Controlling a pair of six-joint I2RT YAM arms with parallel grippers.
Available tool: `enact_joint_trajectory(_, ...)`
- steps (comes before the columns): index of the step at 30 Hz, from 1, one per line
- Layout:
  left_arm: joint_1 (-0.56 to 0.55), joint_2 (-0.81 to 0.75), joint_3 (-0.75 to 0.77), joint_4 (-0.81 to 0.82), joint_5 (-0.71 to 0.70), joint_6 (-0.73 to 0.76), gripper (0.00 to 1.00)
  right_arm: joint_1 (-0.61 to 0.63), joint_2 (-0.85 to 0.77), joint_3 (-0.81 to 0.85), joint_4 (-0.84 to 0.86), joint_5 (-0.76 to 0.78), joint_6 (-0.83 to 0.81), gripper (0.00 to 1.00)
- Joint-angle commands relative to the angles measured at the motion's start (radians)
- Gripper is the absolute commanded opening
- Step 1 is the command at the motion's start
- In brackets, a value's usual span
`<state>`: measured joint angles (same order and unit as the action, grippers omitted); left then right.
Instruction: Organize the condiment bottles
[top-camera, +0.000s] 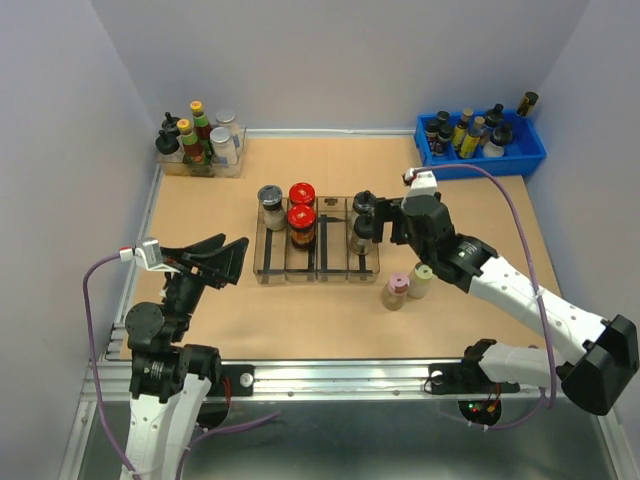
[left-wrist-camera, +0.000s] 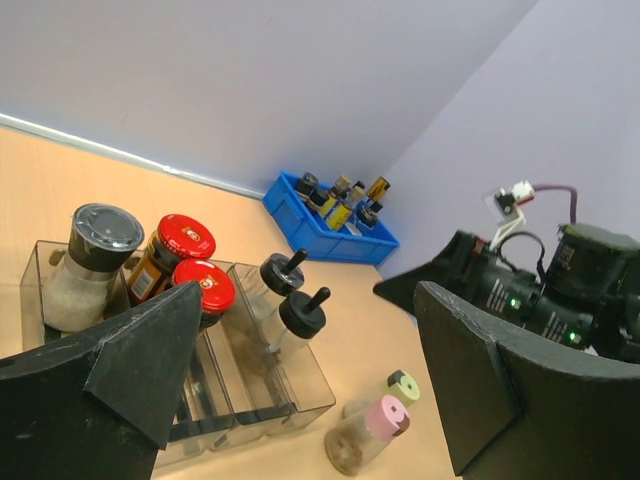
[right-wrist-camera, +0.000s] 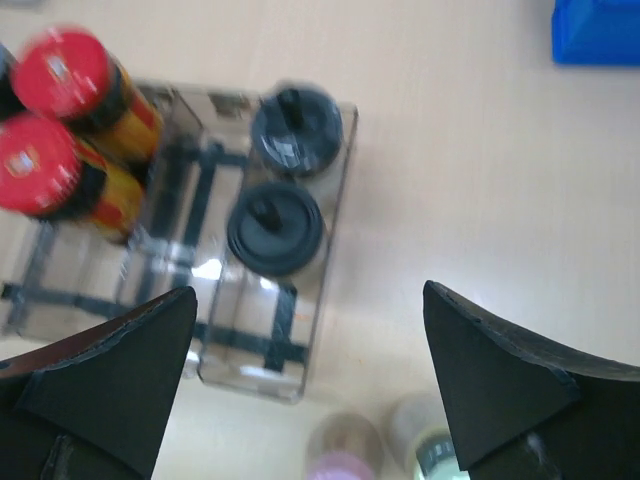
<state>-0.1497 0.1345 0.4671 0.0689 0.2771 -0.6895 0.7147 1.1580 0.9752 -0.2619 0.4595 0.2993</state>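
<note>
The right gripper (right-wrist-camera: 308, 295), jaws spread, hovers over the rack's (top-camera: 262, 275) end slot, where matching black-knob jars (right-wrist-camera: 275, 225) stand paired, seemingly untouched.

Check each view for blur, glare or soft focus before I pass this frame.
Top external: sharp and evenly lit, only soft shadows beside the clear organizer. Left wrist: crisp on the red-lidded jars; its own fingers are dark wedges. Right wrist: blurred throughout, those jars smeared, the pink-capped jar a haze at the bottom edge, a small glint on the organizer.
</note>
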Motion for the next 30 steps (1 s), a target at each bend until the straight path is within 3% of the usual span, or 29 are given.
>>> enact_joint_trajectory(1, 0.001, 0.002, -0.001, 0.055, 0.010, -0.002, 0.99, 0.008, -0.072, -0.090, -0.152, -0.062, 0.083, 0.98)
enact_joint_trajectory(8, -0.001, 0.016, -0.021, 0.083, 0.022, -0.025, 0.99, 0.009, -0.161, -0.104, -0.295, -0.153, 0.119, 0.90)
enact_joint_trajectory(16, -0.001, 0.031, -0.019, 0.104, 0.031, -0.031, 0.99, 0.008, -0.167, -0.151, -0.312, -0.310, 0.124, 0.77)
enact_joint_trajectory(24, -0.001, 0.036, -0.022, 0.115, 0.034, -0.036, 0.99, 0.008, -0.136, -0.164, -0.324, -0.240, 0.156, 0.77)
enact_joint_trajectory(30, -0.001, 0.039, -0.016, 0.117, 0.037, -0.028, 0.99, 0.008, -0.064, -0.178, -0.339, -0.275, 0.164, 0.79)
